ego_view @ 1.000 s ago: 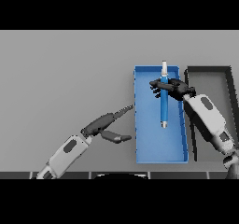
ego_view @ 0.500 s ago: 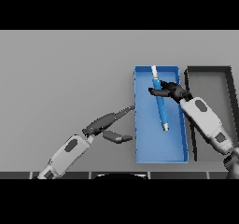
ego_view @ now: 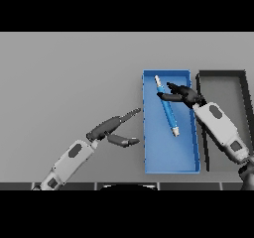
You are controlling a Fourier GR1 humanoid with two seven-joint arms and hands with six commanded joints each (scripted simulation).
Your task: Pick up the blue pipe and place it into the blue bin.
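Blue pipe (ego_view: 167,109) lying diagonally inside blue bin (ego_view: 150,157), upper half, lower half bare. Right hand (ego_view: 181,95) over bin's right rim, fingers relaxed, touching pipe's upper end. Left hand (ego_view: 110,130) spread wide, just left of bin. Dark tray (ego_view: 244,83) beside bin's right wall. Grey table (ego_view: 64,78) wide open to the left.
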